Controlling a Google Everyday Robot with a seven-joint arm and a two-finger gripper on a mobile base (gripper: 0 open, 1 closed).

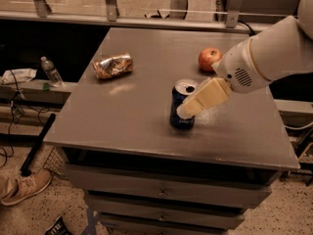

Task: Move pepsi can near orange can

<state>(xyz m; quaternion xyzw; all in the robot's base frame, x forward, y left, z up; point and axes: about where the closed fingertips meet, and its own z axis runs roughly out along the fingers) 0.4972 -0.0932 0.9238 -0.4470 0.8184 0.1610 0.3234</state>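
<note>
the grey metal table (142, 121) fills most of the view, with drawers under its front edge. the white robot arm (274, 53) comes in from the right edge and slopes down and leftward over the table's right half. its thick wrist housing narrows into the beige gripper (190, 107).

the gripper lies against the right side of the pepsi can (181, 124), angled down toward the can's middle. whether it has clamped the can or is only set beside it, i cannot tell.

the pepsi can stands upright near the table's front, a little right of centre, its silver top showing. the orange can (113, 65) lies on its side, dented, toward the back left, well apart from the pepsi can. a red apple (209, 59) sits behind the pepsi can, just beside the arm's wrist.

the step in hand looks like the grasp, with the carry not yet begun. the next move calls for a firm hold, then a lift and a sweep left and back, setting the can down upright close to the orange can without bumping it.

a water bottle (51, 72) stands off the table at left.
</note>
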